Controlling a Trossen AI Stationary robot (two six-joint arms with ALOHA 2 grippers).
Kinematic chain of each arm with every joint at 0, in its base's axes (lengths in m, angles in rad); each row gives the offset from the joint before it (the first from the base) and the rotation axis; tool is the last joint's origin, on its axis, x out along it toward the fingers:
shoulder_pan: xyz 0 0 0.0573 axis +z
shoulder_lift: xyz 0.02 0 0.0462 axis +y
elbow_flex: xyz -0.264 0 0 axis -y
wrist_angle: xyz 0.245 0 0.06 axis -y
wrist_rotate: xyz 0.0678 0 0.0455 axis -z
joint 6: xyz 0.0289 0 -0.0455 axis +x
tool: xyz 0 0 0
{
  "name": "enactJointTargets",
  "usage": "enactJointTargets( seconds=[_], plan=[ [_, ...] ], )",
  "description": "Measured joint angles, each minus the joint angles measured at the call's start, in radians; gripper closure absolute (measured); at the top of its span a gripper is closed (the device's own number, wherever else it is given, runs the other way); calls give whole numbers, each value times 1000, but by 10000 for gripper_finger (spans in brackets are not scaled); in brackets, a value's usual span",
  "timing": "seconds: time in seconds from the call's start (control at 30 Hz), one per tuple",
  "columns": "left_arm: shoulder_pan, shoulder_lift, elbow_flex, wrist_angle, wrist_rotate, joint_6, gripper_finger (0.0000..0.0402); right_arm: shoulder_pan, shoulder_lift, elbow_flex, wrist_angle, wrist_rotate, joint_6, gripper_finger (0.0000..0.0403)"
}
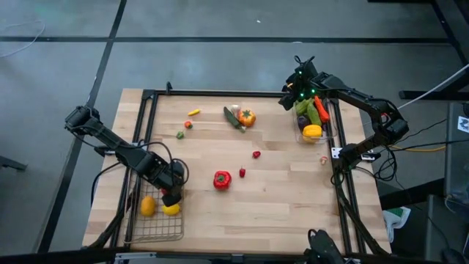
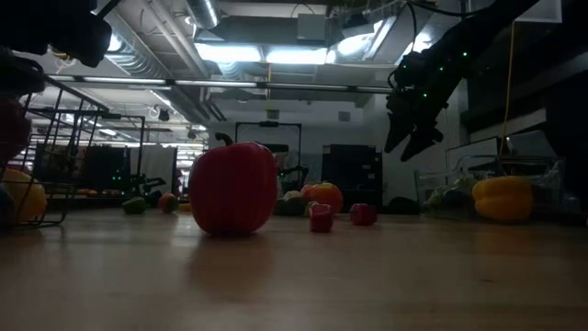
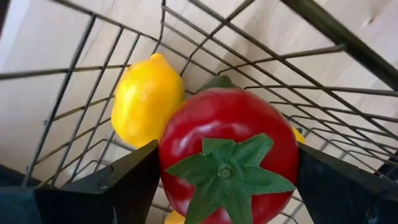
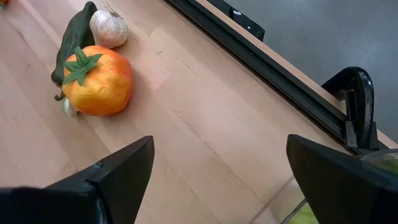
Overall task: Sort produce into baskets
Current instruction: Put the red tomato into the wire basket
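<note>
Tomato (image 3: 230, 155), probably light hard plastic and slippery, is sitting between my left gripper (image 3: 227, 180) fingers over the wire basket (image 3: 93, 81); I'm gripping its widest girth while the right gripper (image 4: 217, 180) is hanging open.

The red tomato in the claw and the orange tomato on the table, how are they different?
The red tomato is red; the orange tomato is orange. The red tomato is gripped between the left gripper fingers, over the wire basket beside a lemon; the orange tomato lies free on the table, next to a dark green vegetable and a garlic bulb. Both have green leafy tops.
</note>
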Motion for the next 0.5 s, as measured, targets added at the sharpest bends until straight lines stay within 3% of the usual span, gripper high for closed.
enactJointTargets(
  seconds=[0.5],
  plan=[
    [3, 0, 0, 3, -21, 140, 69, 0, 0, 0, 0, 0, 0, 40]
  ],
)
